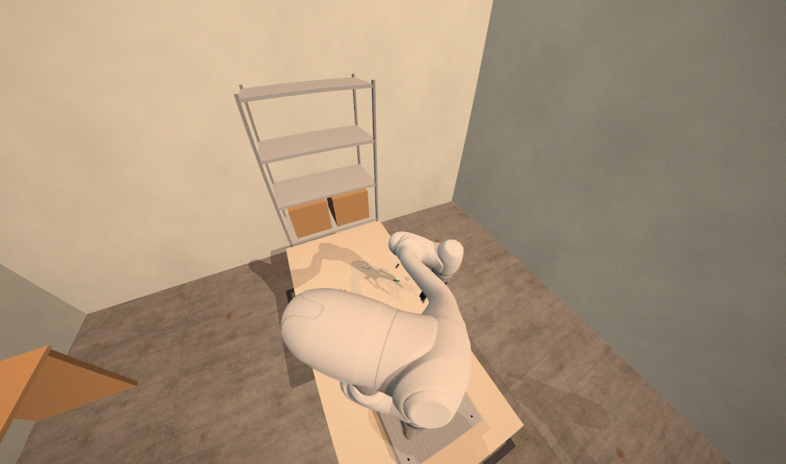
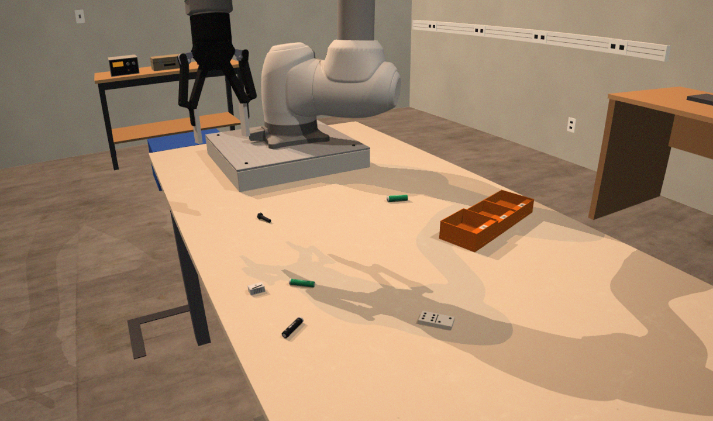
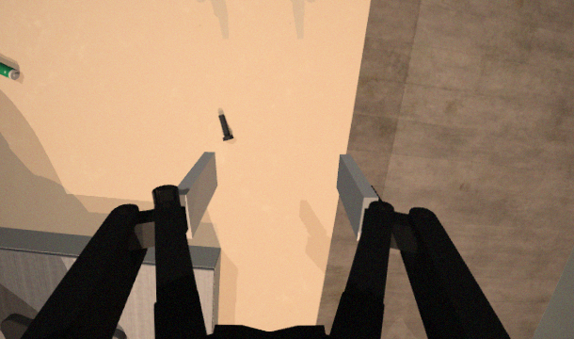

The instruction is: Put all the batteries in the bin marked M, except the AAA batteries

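My gripper point(image 2: 220, 131) hangs high above the table's far left corner, beside the arm's grey base plate point(image 2: 288, 156). In the wrist view the gripper's point(image 3: 278, 181) fingers stand partly apart with nothing between them. A thick green battery point(image 2: 397, 197) lies near the base plate and shows at the wrist view's left edge point(image 3: 2, 68). A thin green battery point(image 2: 301, 283) and a black battery point(image 2: 292, 327) lie near the table's left edge. A small black cylinder with a wider end point(image 2: 263, 217) lies below and ahead of the fingers. The orange three-compartment bin point(image 2: 486, 219) stands at the right; its labels are too small to read.
A small ribbed white block point(image 2: 256, 287) and a grey domino point(image 2: 436, 319) lie on the table. The table's left edge runs right under the gripper point(image 3: 348, 141), with floor beyond. A side shelf table point(image 2: 165, 99) stands behind.
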